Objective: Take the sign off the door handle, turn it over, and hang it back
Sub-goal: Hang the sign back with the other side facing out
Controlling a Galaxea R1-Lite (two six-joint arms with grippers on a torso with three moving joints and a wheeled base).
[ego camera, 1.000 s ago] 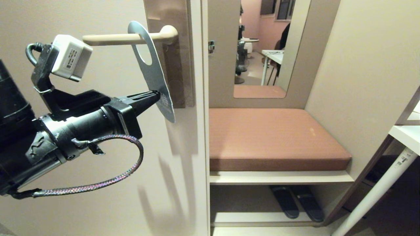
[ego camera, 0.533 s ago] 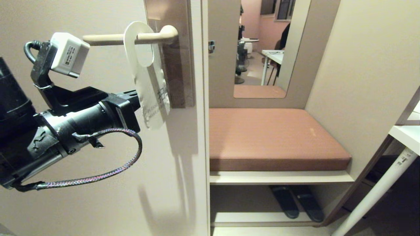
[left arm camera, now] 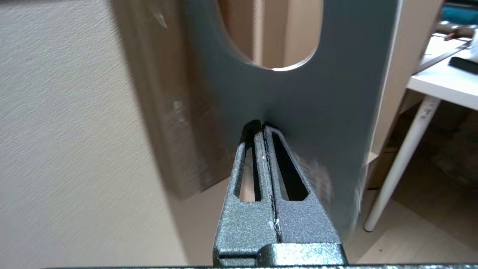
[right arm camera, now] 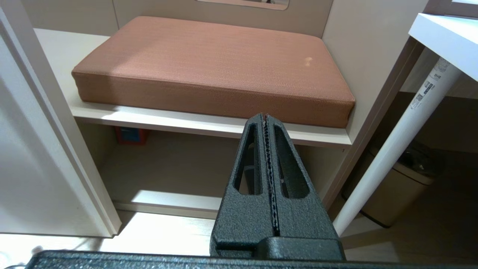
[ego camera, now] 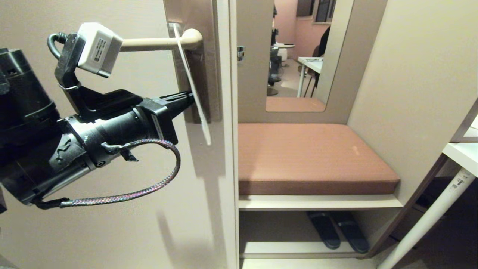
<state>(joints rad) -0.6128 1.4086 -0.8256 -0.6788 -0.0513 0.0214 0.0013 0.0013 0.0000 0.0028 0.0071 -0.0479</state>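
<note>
- One sign [ego camera: 191, 84]: we see it almost edge-on in the head view, a thin pale strip hanging from the door handle [ego camera: 157, 43] and slanting down across the plate [ego camera: 201, 63]; in the left wrist view its face reads grey-blue [left arm camera: 321, 101], with one rounded hole above the fingertips.
- One door handle: a slim cream lever with a rounded elbow, threaded through the sign's hole.
- Two grippers: the left gripper [ego camera: 188, 99] is closed, its tips pressed against the sign's face below the hole; the right gripper [right arm camera: 266, 117] is closed and empty.
- One brown cushion [ego camera: 313, 157] on a shelf; two dark slippers [ego camera: 336, 229] beneath; one white table leg [ego camera: 429, 216] at right.
</note>
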